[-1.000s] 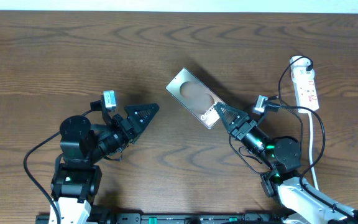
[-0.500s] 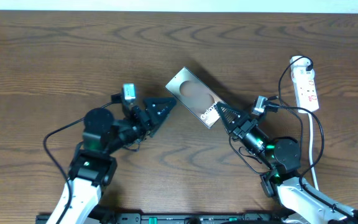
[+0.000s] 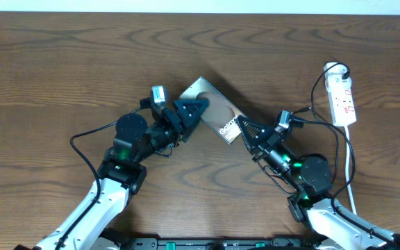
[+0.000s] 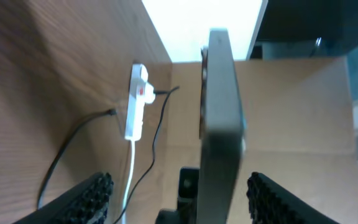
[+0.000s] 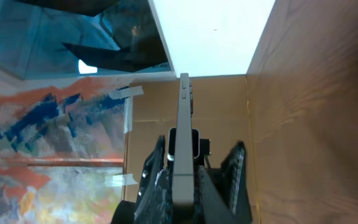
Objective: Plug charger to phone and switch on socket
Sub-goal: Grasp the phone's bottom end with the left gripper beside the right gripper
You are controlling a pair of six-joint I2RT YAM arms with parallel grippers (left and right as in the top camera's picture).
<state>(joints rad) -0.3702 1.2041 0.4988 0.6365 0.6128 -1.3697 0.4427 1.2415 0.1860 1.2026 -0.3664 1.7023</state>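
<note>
The phone (image 3: pixel 214 105) is held aslant above mid-table, its bronze-grey face with the pale oval up. My right gripper (image 3: pixel 244 128) is shut on its lower-right end; the right wrist view shows the phone edge-on (image 5: pixel 183 118) between my fingers (image 5: pixel 182 190). My left gripper (image 3: pixel 194 110) is open and straddles the phone's left end; in the left wrist view the phone's edge (image 4: pixel 220 106) stands between my spread fingers (image 4: pixel 179 183), untouched. The white socket (image 3: pixel 342 94) lies at the far right. The charger's black cable (image 3: pixel 314 89) loops from its plug head at the socket's far end. Its tip is visible near the socket.
The socket (image 4: pixel 135 102) and the black cable (image 4: pixel 160 121) also show in the left wrist view, beyond the phone. The socket's white cord (image 3: pixel 357 156) runs down toward the front right edge, past my right arm. A pale wall edge borders the table at the back.
My left arm has swung up and right from the front left, and its open fingers now straddle the phone's left end. The phone and my right gripper have shifted slightly left.
</note>
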